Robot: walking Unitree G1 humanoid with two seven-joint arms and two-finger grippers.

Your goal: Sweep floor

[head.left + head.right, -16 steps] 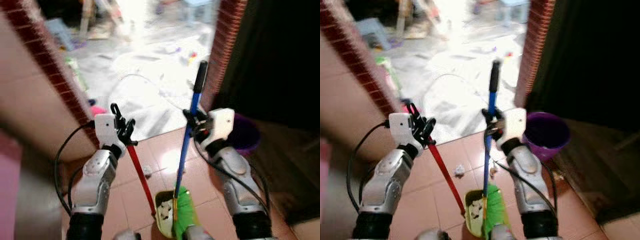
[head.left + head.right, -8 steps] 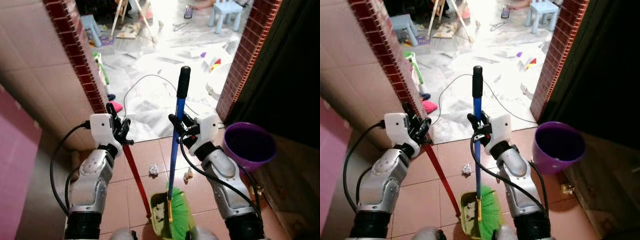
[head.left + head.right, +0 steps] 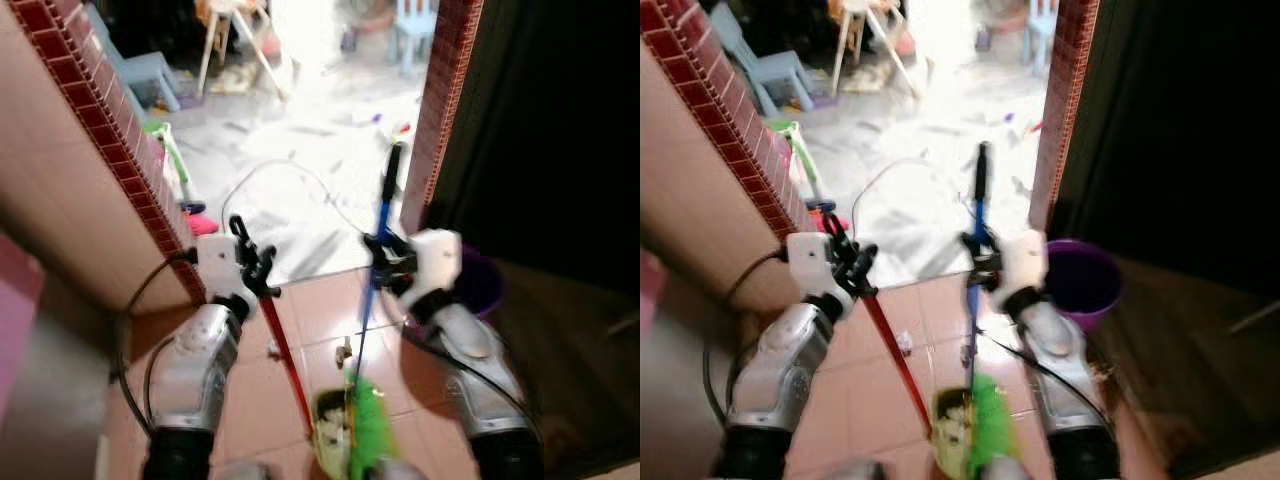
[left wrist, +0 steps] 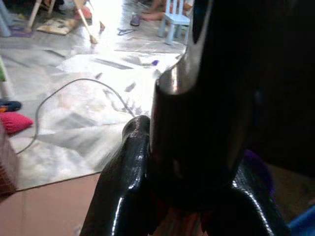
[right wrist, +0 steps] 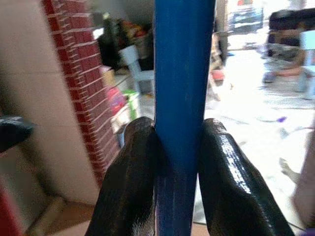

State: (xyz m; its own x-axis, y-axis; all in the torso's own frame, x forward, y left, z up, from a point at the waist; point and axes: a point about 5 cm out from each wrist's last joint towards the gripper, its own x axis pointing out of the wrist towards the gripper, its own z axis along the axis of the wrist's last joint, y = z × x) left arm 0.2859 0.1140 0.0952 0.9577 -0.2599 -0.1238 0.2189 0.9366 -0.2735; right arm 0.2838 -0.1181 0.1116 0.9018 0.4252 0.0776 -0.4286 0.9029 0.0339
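One green-bristled broom with a blue pole and black top grip (image 3: 375, 300) stands nearly upright in front of the robot, its bristles down in a dustpan. The right pincer (image 3: 381, 262) is closed around the blue pole, a black finger pressed to each side in the right wrist view, likely so the brush can be steered from mid-shaft. Under the bristles sits the yellow-green dustpan on a slanting red handle (image 3: 285, 360), whose upper end the left pincer (image 3: 252, 268) is clamped on; pan and bristles meet, which suits pushing scraps in. At least one small pale scrap of litter (image 3: 344, 352) lies on the tiles just ahead of the pan, with pale debris inside the pan too. One purple plastic bucket (image 3: 1080, 280) stands to the right, near a red brick pillar (image 3: 443, 110). Beyond, a thin cable (image 3: 270, 175) loops across bright grey paving.
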